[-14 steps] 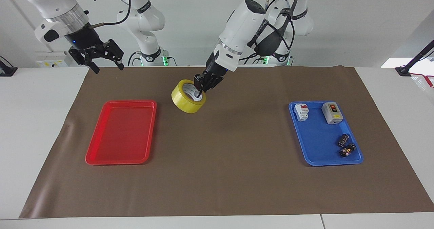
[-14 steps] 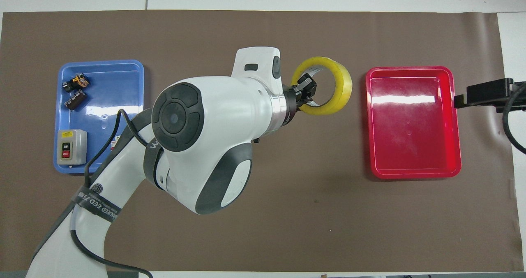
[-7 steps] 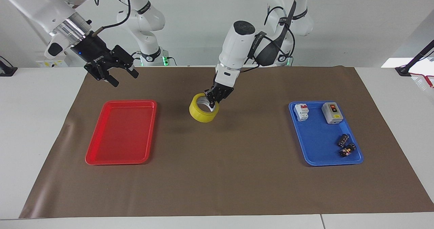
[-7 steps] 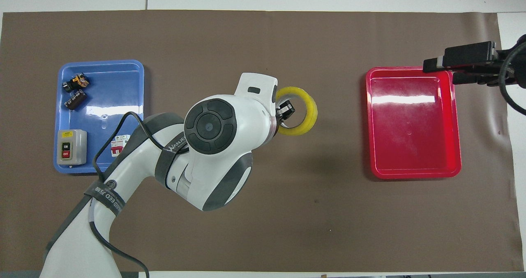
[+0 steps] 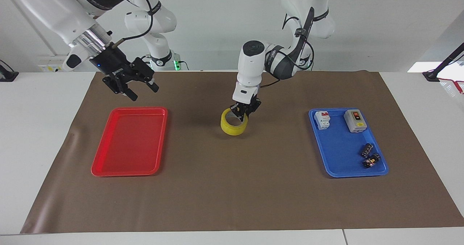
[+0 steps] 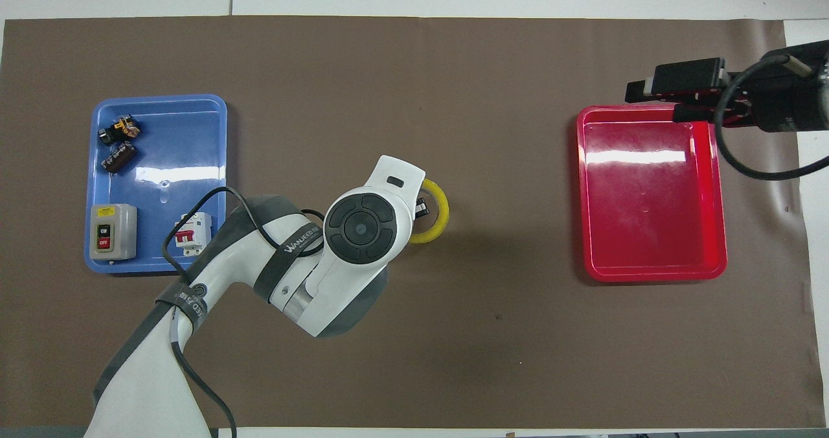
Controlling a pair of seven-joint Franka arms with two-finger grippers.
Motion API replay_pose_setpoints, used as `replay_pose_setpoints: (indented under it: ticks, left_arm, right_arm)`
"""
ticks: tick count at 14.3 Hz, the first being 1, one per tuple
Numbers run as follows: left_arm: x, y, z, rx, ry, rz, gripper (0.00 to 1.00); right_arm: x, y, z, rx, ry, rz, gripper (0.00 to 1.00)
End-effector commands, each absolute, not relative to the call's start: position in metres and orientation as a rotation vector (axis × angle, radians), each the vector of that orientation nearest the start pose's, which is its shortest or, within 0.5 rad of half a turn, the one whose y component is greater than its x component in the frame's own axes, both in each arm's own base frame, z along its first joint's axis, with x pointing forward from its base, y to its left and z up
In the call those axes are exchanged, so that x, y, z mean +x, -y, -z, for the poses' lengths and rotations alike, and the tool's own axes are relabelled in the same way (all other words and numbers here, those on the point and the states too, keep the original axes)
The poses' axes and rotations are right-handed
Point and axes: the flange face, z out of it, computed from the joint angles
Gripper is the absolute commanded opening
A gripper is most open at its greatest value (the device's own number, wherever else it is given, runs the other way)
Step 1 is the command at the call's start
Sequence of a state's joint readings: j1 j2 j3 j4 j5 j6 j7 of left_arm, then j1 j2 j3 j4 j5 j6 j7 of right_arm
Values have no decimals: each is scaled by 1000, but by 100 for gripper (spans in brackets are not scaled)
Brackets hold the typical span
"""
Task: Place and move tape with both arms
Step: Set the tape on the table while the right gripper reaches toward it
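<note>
My left claw (image 5: 242, 111) is clamped shut on the wall of the tape (image 5: 234, 126), one finger inside the core and one outside, pinching the rim on the side toward my left arm's end of the table. The roll is held flat, hole up, at the brown mat (image 5: 232, 187) at mid table, so it has no long axis to line up on; only the rim matters. In the overhead view my wrist covers roughly the 7-to-11 o'clock part of the ring, and the free arc runs from about 12 through 5 o'clock (image 6: 438, 212). Whether the roll is fully seated or still off the mat I can't tell. From the tape, the red tray (image 6: 651, 266) sits at 3 o'clock in the overhead view, well apart, and the blue tray (image 6: 194, 111) with its switch parts is at 9 o'clock. My right claw (image 5: 132, 86) hangs wide open and empty over the mat, high up by the red tray's edge farthest from the robots, moving in. My read: I set it down here and let go, and the right claw, on the tray side, comes in on the free 3 o'clock arc and carries the roll to the red tray.
</note>
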State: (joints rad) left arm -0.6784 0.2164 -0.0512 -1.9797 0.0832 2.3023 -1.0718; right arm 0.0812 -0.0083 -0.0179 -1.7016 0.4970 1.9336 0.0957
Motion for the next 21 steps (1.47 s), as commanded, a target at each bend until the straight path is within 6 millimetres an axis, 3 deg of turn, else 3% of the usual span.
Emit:
replay_pose_setpoints:
  ticks: [1, 3, 6, 7, 8, 9, 13, 16, 21]
  left_arm:
    - [463, 395, -348, -3122, 403, 212, 0]
    - [463, 398, -327, -3118, 393, 194, 0]
    - [465, 398, -322, -3123, 365, 196, 0]
    - [466, 397, -322, -3125, 341, 196, 29]
    - [467, 397, -323, -3126, 334, 198, 84]
    - [467, 397, -329, -3131, 326, 207, 100]
    - [481, 361, -387, -3111, 358, 227, 100]
    - [495, 303, -422, -3074, 194, 147, 100]
    - [523, 203, -471, -3137, 108, 77, 100]
  right_arm:
    - [578, -91, -596, -2662, -198, 284, 100]
    - [578, -91, -593, -2665, -199, 278, 100]
    - [576, -91, -593, -2669, -196, 270, 100]
    - [576, -91, -592, -2674, -193, 264, 100]
    - [576, -90, -592, -2681, -190, 266, 100]
    - [576, -90, -592, -2684, -191, 266, 100]
    - [574, -93, -590, -2691, -184, 269, 100]
    - [572, -119, -580, -2750, -179, 269, 100]
    - [581, -222, -524, -2875, -150, 275, 100]
